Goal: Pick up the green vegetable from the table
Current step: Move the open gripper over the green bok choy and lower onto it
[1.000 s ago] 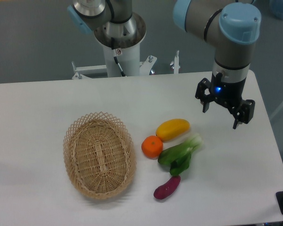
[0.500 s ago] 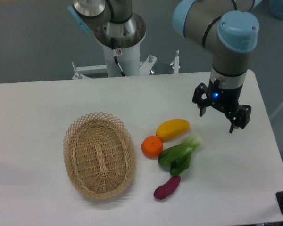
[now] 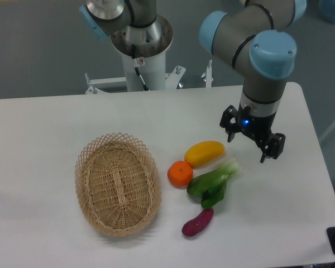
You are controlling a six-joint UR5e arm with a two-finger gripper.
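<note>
A wicker basket [image 3: 118, 191], orange [image 3: 180, 173], yellow fruit [image 3: 204, 153], purple eggplant [image 3: 197, 222].

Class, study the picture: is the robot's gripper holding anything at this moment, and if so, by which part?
Nothing is held. The gripper is open and empty above the table, up and right of the green vegetable, not touching it.

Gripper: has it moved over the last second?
Yes. The open two-finger gripper has shifted left, toward the yellow mango-shaped fruit and the leafy green vegetable, which lie unmoved on the white table.

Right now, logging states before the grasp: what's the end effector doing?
End effector: open, holding nothing, above the table near the green vegetable.
</note>
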